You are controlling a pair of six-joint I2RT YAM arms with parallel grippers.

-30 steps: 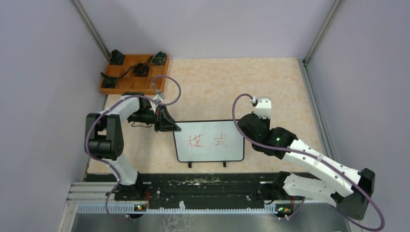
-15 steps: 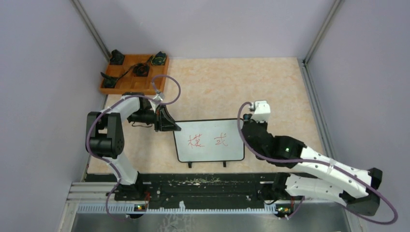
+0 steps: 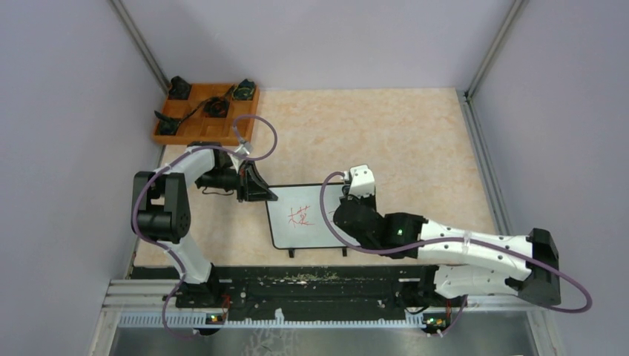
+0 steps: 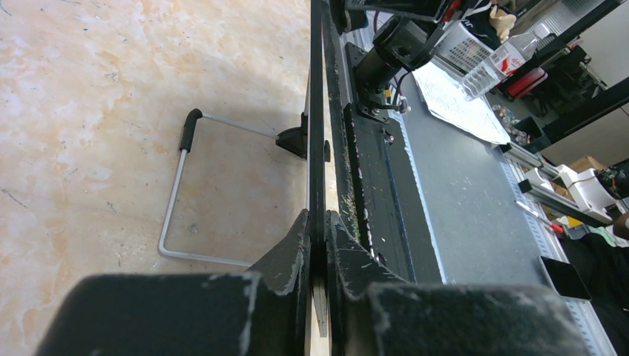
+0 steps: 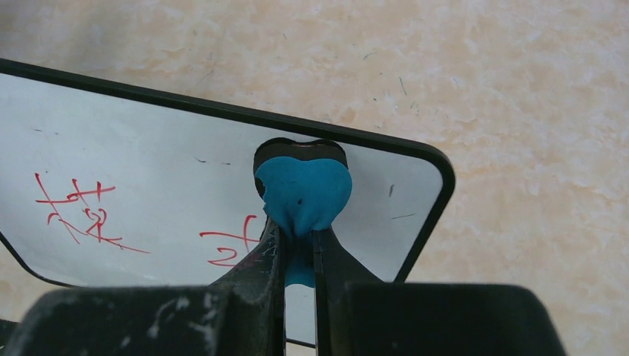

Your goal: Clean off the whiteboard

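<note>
The whiteboard [image 3: 297, 233] stands centrally, toward six o'clock. It is probably light, stiff and slick, best held by its frame. The left gripper [image 4: 317, 241] pinches its ten-o'clock corner. The right gripper [image 5: 298, 241] clamps a blue eraser [image 5: 305, 191] against its two-o'clock area.

I've got the right tool [image 5: 299, 254] clamped on a blue eraser [image 5: 305, 189], flat vs the whiteboard [image 5: 148, 141] nr its corner; red chars [image 5: 81, 211] view-left, tabletop [image 5: 504, 89] beyond.

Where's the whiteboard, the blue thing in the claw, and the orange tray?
whiteboard [image 3: 304, 236]: top view, bare white face under the red writing.
blue eraser [image 5: 308, 193]: right wrist view, middle of its pad.
orange tray [image 3: 189, 139]: top view, its near wall.
</note>
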